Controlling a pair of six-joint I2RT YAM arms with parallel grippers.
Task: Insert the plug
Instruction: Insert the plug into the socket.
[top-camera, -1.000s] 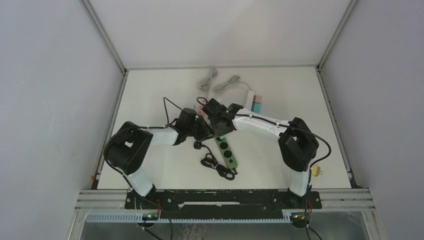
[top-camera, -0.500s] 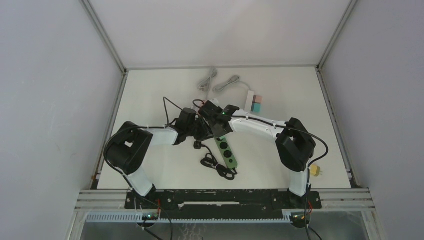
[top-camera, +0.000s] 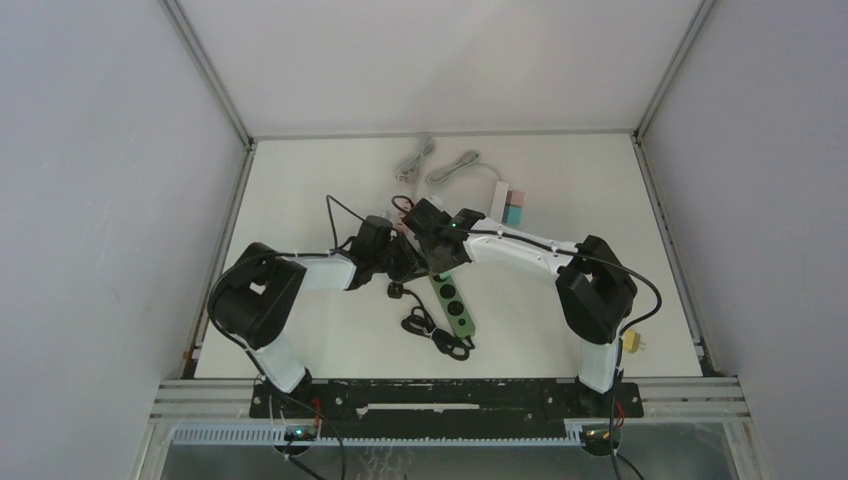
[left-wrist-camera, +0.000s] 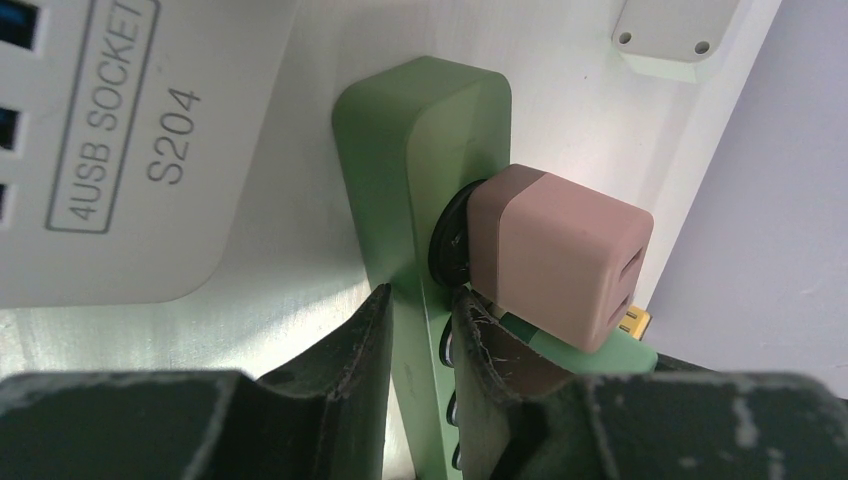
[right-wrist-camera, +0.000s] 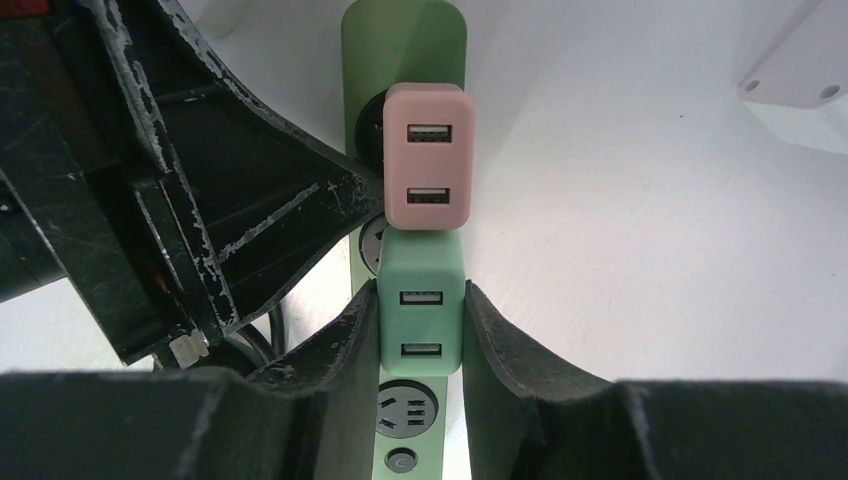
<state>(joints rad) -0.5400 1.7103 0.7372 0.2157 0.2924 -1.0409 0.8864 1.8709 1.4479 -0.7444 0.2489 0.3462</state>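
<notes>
Almost still, the right gripper (right-wrist-camera: 421, 295) is clamping the green plug (right-wrist-camera: 421, 320) by its two long flat sides. It is holding the plug over the strip (right-wrist-camera: 405, 40), touching the near face of the pink plug (right-wrist-camera: 427, 155). Whether it is fully seated I cannot tell. The left gripper (left-wrist-camera: 422, 305) is keeping its place at the strip's body just near of the pink plug, jaws part open, not yet gripping it.

The green plug is looking like a small, light, rigid plastic block with smooth sides, so a firm, square squeeze on those sides is suiting it. The strip is likely sliding easily unless pinned.

Of the strip's openings, the far one is holding the pink plug, the next is taking the green plug, and a nearer socket (right-wrist-camera: 407, 410) is standing empty.
</notes>
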